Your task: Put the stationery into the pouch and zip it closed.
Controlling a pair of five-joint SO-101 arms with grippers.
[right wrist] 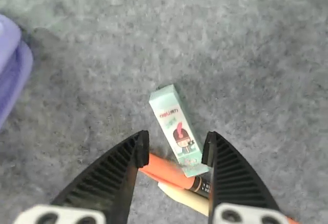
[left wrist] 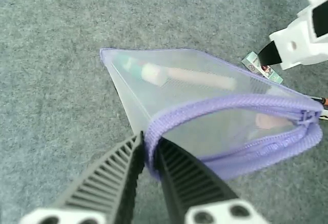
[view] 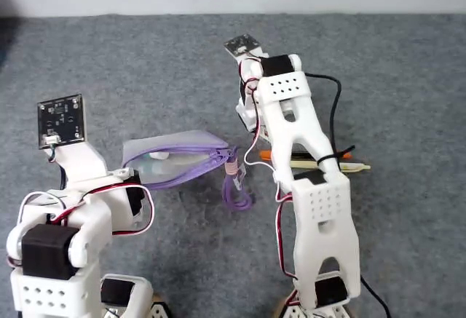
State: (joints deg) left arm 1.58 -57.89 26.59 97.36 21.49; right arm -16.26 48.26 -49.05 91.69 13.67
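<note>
Left gripper (left wrist: 148, 149) is pinched shut on the purple zipper edge of the pouch (left wrist: 195, 96), at the corner of its mouth. This translucent pouch (view: 175, 159) hangs over the grey carpeted table (view: 145, 63) between the two arms, its zipper open and the mouth gaping. A pale pen-like item (left wrist: 189, 75) lies inside it. The pouch's purple strap (view: 237, 191) trails beside the zipper's end.

The right gripper (right wrist: 175, 147) hangs with its jaws partly open over a small mint-green eraser box (right wrist: 174, 126). The box lies on the carpet just beside the pouch, one end resting on an orange pen (right wrist: 169, 175). A cream pencil (right wrist: 182, 196) lies against that pen.
</note>
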